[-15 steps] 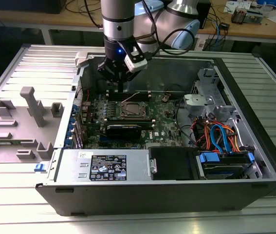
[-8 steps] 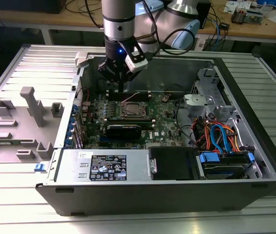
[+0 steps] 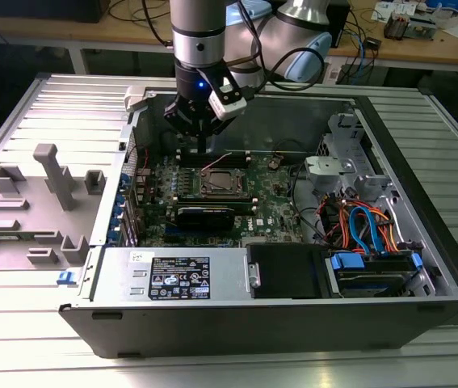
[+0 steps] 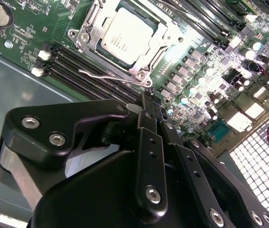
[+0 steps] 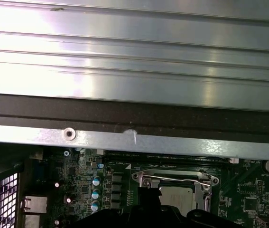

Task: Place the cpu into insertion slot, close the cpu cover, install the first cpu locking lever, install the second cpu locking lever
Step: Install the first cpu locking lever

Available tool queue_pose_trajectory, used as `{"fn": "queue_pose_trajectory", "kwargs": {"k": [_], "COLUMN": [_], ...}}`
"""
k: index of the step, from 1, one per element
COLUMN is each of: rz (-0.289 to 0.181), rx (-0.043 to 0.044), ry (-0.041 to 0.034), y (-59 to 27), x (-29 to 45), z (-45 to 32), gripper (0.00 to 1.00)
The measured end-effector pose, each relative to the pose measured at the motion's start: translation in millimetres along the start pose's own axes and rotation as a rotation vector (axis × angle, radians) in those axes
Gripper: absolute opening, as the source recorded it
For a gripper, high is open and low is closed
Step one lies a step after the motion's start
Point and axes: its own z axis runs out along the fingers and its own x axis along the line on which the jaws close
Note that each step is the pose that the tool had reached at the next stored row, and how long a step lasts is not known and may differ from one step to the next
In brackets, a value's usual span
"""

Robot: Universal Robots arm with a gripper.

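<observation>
My gripper (image 3: 202, 148) hangs inside the open computer case (image 3: 422, 242), above the motherboard (image 3: 277, 212) and at the far edge of the insertion slot (image 3: 224, 183) as the exterior view shows it. In the second wrist view my fingers (image 4: 149, 118) run side by side and meet at the tips; the jaws are together and clamp nothing.

The cpu (image 4: 126, 36) lies flat in the insertion slot (image 4: 146, 19); its dull silver top is visible in both wrist views (image 5: 177, 198). The cpu cover (image 4: 160, 45) is folded down around it, and its shiny frame borders the chip on the sides that show. One thin wire locking lever (image 4: 110, 76) lies along the socket edge nearest my fingertips in the second wrist view, close to the long black memory slots (image 4: 77, 64). In the first wrist view a wire lever (image 5: 177, 179) crosses the frame of the cover just beside the chip. Whether either lever is hooked under its catch, I cannot tell.

In the exterior view the case rests on a ribbed metal table (image 3: 237, 368), and a grey fixture (image 3: 47, 202) stands on the exterior view's left.
</observation>
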Motion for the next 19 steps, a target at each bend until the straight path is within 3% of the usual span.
{"fn": "queue_pose_trajectory", "kwargs": {"k": [9, 15, 19], "rz": [0.000, 0.015, 0.017], "rx": [-0.0001, 0.0004, 0.0008], "ry": [-0.0003, 0.0000, 0.0003], "y": [0.1, 0.4, 3.0], "x": [-0.1, -10.0, -12.3], "z": [1.2, 7.7, 11.5], "gripper": [0.11, 0.11, 0.11]}}
